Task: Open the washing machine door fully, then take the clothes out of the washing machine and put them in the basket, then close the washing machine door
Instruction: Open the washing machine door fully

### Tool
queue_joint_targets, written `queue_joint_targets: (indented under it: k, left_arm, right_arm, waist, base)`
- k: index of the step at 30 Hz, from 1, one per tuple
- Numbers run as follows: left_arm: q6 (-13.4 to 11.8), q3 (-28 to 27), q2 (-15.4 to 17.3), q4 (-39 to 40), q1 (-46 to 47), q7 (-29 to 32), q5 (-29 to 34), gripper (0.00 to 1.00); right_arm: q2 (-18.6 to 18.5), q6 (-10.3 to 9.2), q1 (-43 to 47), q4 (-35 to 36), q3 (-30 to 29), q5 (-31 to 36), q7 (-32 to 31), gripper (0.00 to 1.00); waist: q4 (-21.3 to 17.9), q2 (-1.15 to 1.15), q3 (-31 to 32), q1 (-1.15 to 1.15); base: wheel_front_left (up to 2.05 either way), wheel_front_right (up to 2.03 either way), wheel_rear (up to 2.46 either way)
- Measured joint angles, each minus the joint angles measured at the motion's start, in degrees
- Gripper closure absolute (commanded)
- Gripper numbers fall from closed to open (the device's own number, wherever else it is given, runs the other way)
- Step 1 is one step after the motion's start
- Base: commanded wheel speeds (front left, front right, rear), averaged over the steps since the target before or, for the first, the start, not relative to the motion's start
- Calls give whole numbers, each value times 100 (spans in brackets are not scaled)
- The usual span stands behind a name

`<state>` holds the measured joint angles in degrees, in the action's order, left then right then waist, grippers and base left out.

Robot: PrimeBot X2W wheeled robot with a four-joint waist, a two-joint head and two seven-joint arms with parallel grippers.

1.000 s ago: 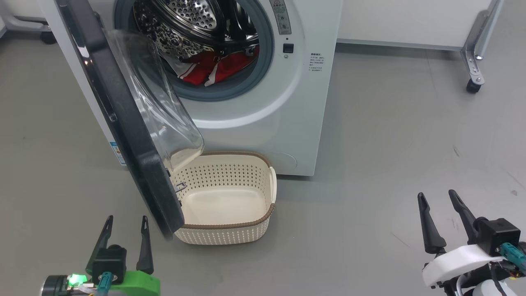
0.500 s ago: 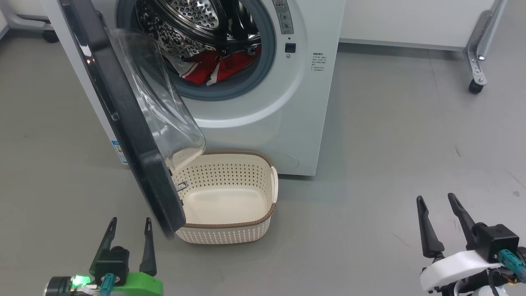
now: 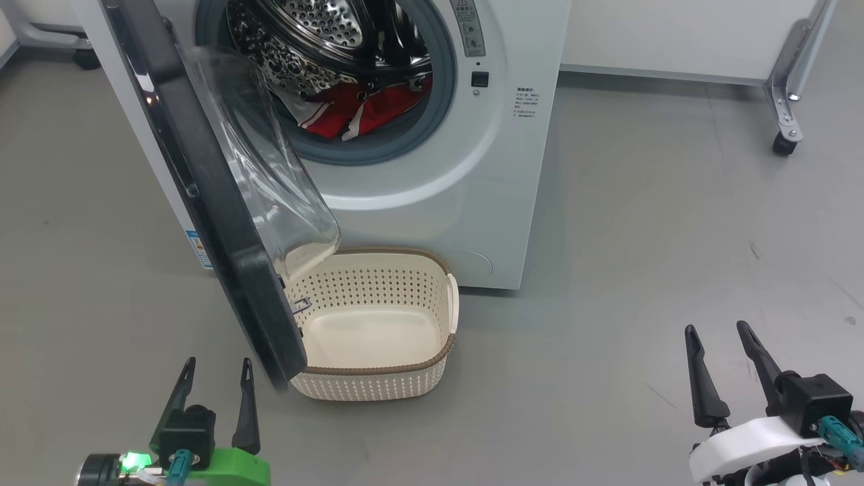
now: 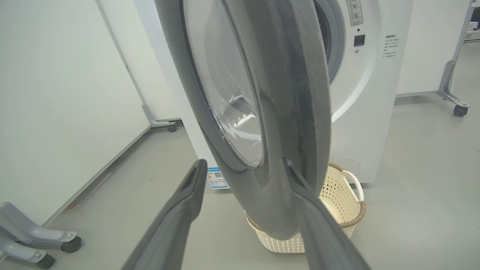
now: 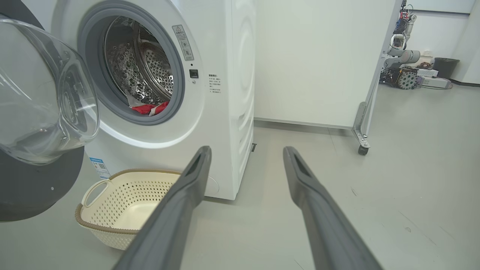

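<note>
The white washing machine (image 3: 472,175) stands ahead with its door (image 3: 202,196) swung out about halfway, the clear glass bowl (image 3: 270,175) bulging over the basket. Red clothes (image 3: 358,111) lie at the drum's front lip and show in the right wrist view as clothes (image 5: 150,108). The cream basket (image 3: 378,378) sits on the floor before the machine, holding nothing. My left gripper (image 3: 217,364) is open, just below the door's lower edge; the door (image 4: 262,112) looms close in the left wrist view. My right gripper (image 3: 717,329) is open at the lower right, far from the machine.
A white partition on castor feet (image 3: 783,135) stands at the back right. Another castor foot (image 4: 37,240) sits by the left wall. Bare grey floor (image 3: 641,236) spreads to the right of the machine. Equipment and a dark bin (image 5: 444,67) lie far off.
The whole head picture has shifted slightly right and down, so the camera moved. Both grippers sit a little lower in the picture. Door, clothes and basket stand as before.
</note>
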<state>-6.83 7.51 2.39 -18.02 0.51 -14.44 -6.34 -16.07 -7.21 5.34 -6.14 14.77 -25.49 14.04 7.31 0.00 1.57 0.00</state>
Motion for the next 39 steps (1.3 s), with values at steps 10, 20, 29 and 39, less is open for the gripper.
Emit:
queue_joint_targets:
  k: [10,20,29,39]
  left_arm:
    - [0,14,1,-21,0,1,-62,100]
    - [0,-45,0,-49,-2,0,-111,100]
    - [0,-368,-3,434,159,0,-293,100]
    - [0,-603,66,1557,1109,-3,-108,100]
  right_arm:
    - [54,8,64,18,-27,112,0,0]
    - [141,67,69,22,-54,147,0,0]
    - [226,109,77,19,-132,203,0,0]
    - [346,162,77,0,-156,276,25,0]
  waist:
    - [38,0,3,0]
    - [32,0,-15,0]
    - [35,0,-14,0]
    - [31,0,33,0]
  base:
    - [0,0,0]
    - [0,0,0]
    - [0,0,0]
    - [0,0,0]
